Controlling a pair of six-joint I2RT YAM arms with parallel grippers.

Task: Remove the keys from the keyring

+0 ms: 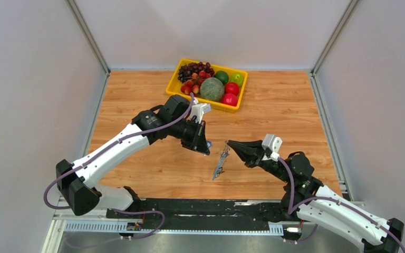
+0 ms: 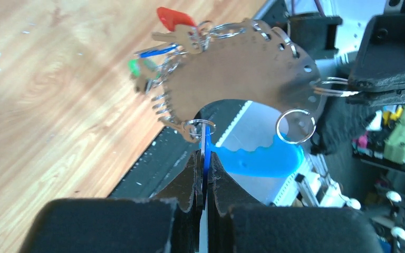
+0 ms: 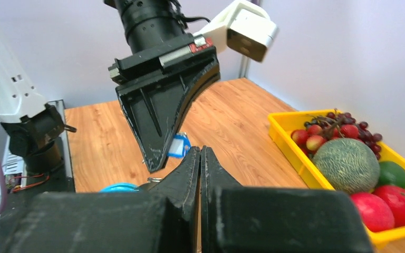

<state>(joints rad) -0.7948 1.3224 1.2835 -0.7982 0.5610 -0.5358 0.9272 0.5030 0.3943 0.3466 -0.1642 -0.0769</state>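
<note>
Left gripper (image 2: 204, 171) is closed on a thin blue tab (image 2: 204, 145) under the keyring (image 2: 242, 68). Right gripper (image 2: 354, 90) is pinched on its rim ring. Keyring is thus braced above the table (image 1: 274, 105), keys (image 2: 158, 51) dangling, with the tab already off.

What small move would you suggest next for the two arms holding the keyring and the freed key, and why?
Probably hold the right tool steady and let the left tool gently put its freed blue key down. Both tools are shut: the right on an end ring of the keyring, the left on that key, already freed.
</note>
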